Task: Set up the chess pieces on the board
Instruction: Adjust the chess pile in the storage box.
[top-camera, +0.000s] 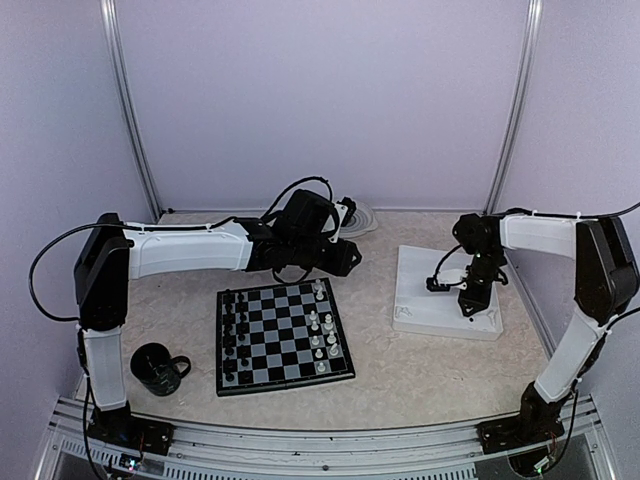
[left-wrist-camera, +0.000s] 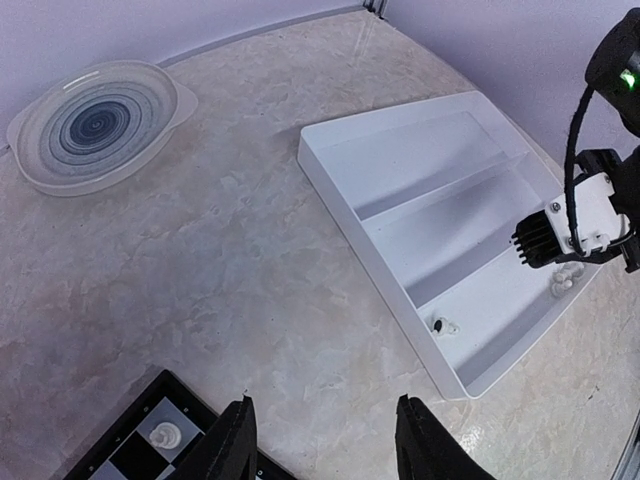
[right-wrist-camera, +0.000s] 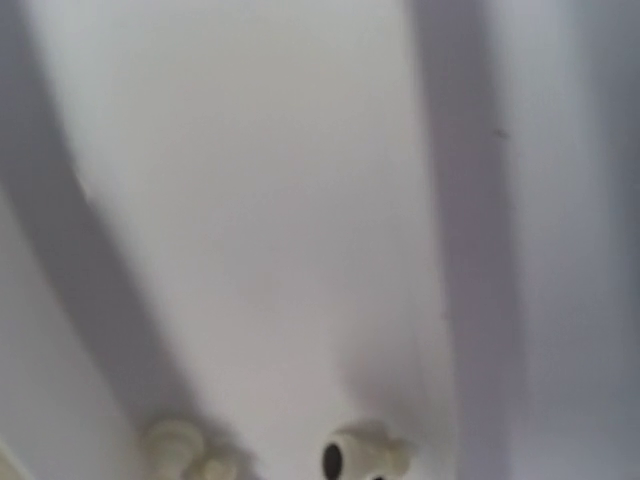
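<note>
Plain lavender walls (top-camera: 320, 100) with two metal corner posts (top-camera: 132, 120) enclose a beige marbled tabletop (top-camera: 430, 370).

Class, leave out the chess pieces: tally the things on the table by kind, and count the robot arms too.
Chessboard: 1
White tray: 1
Black mug: 1
Plate: 1
Robot arms: 2
Total: 6
</note>
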